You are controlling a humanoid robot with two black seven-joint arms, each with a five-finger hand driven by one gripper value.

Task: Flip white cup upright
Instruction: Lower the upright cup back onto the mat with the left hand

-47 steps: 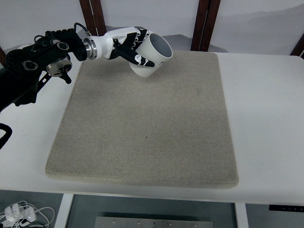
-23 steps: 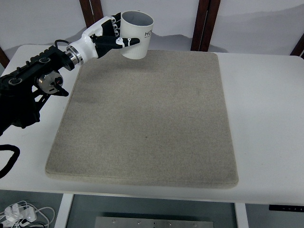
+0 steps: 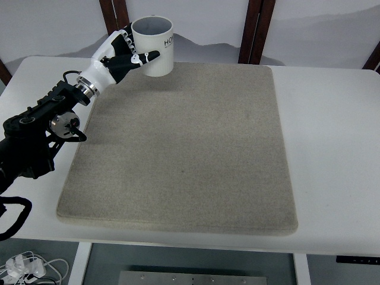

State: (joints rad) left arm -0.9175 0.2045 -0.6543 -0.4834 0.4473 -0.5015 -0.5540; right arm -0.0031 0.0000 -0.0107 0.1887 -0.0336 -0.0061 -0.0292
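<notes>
Nearest the camera, below the front edge of the white table (image 3: 332, 148), a tangle of white cables (image 3: 27, 265) lies on the floor at the lower left. On the table, a large grey felt mat (image 3: 184, 148) covers most of the surface, its front edge close to the table's near edge. The left arm (image 3: 35, 136), black and jointed, comes in from the left beside the mat's left edge and reaches diagonally toward the mat's far left corner. At that corner the left hand (image 3: 122, 56), white with black joints, is closed around the white cup (image 3: 153, 46): its fingers (image 3: 144, 57) wrap the cup's side from the left. The cup stands upright with its open mouth facing up, dark lettering on its side, over the mat's far edge; whether its base touches the mat cannot be told. Beyond the mat, dark wooden posts (image 3: 256, 29) rise against a pale wall.
</notes>
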